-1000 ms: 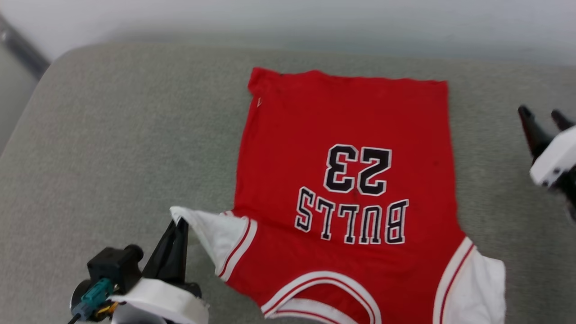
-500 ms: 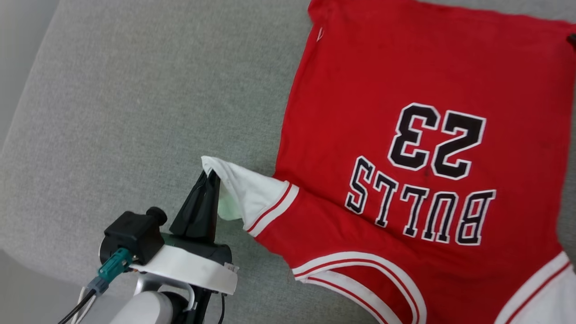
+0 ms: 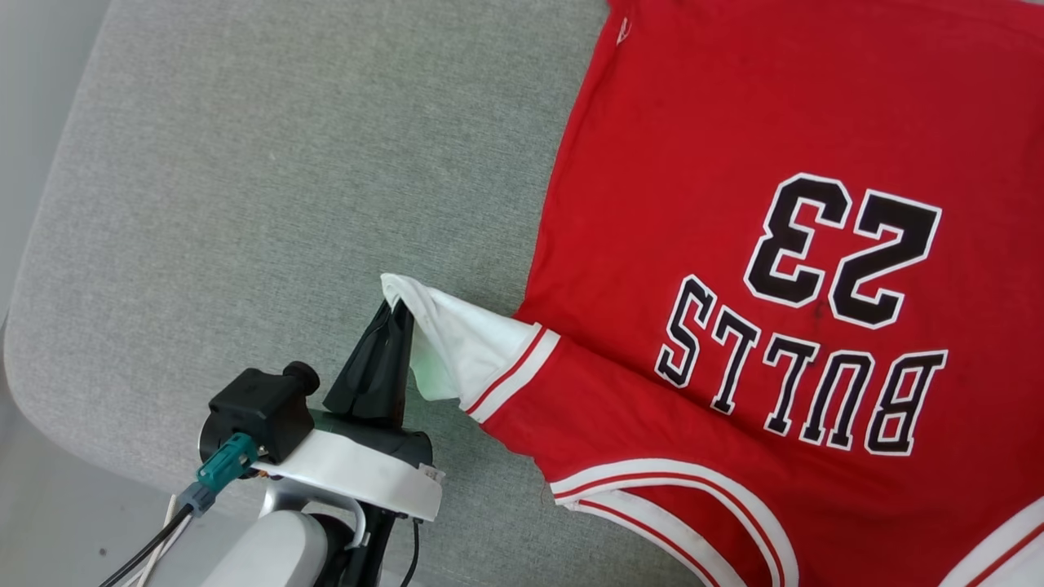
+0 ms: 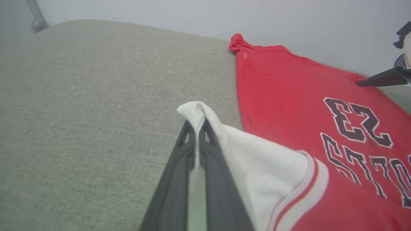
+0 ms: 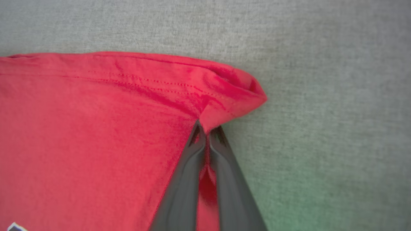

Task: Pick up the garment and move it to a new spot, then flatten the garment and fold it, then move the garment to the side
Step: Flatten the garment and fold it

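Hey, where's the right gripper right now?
In the right wrist view, the right gripper is clamped on the far right hem corner of the garment, which lies on the grey cushion.

One garment [image 3: 718,122], one grey cushion [image 3: 245,204] — two sets of jaws, left and right.

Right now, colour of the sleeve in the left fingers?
White sleeve, red-striped trim; left wrist view.

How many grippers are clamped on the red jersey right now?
2. The left gripper is shut on the white short sleeve of the red BULLS 23 basketball jersey; the right gripper is shut on its red hem corner.
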### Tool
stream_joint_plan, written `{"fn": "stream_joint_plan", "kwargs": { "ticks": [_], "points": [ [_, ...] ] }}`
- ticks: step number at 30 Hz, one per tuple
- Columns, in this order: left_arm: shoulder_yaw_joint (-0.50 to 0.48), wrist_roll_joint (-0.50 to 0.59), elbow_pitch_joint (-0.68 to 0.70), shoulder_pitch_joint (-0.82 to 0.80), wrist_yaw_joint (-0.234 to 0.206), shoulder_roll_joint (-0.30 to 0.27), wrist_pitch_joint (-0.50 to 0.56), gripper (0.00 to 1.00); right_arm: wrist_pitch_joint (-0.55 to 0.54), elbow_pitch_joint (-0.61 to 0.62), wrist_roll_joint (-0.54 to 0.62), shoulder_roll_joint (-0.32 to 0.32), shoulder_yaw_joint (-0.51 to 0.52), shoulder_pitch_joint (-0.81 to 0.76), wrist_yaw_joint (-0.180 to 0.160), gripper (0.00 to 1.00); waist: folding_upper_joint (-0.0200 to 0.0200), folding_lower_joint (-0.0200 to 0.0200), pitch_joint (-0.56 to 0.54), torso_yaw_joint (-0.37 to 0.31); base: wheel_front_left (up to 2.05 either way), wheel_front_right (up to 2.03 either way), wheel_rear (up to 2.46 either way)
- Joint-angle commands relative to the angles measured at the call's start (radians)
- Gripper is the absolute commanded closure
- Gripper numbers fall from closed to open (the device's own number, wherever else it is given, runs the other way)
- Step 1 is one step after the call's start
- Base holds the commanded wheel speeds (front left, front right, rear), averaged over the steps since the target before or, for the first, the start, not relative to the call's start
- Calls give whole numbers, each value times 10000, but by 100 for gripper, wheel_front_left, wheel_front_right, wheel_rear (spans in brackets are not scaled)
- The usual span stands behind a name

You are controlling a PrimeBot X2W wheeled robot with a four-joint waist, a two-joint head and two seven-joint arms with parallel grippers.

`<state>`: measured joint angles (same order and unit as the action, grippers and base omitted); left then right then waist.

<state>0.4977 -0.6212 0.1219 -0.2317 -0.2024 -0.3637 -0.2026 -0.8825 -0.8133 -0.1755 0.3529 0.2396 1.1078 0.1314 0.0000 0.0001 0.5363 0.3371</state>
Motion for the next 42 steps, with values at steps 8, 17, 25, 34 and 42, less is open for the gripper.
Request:
{"fn": "stream_joint_plan", "kwargs": {
  "ticks": [8, 17, 25, 34, 42],
  "points": [
    [-88, -224, -497, 387, -91, -133, 20, 100, 113, 74, 351, 141, -689, -789, -12, 100, 0, -1, -1224, -480, 0, 0, 0],
    [-478, -539, -879, 1415, -569, -606, 233, 100, 168, 1535, -629, 586, -1999, -2821, -12, 100, 0, -1, -2956, -1799, 0, 0, 0],
    [-844, -867, -950, 2363, -1004, -1011, 483, 100, -272, 3857, -1575, 863, -2025, -6778, -12, 100, 0, -1, -4086, -3086, 0, 0, 0],
    [-943, -1032, -610, 2947, -1276, -1409, 884, 100, -1268, 6098, -1793, -347, -1086, -11157, -11, 87, 0, -1, -4514, -3926, 0, 0, 0],
    [-841, -887, -250, 2743, -1321, -1522, 1084, 100, 1815, 7646, -1857, -1304, -290, -11160, -9, 0, 0, -1, -4268, -3984, 0, 0, 0]
  ]
}}
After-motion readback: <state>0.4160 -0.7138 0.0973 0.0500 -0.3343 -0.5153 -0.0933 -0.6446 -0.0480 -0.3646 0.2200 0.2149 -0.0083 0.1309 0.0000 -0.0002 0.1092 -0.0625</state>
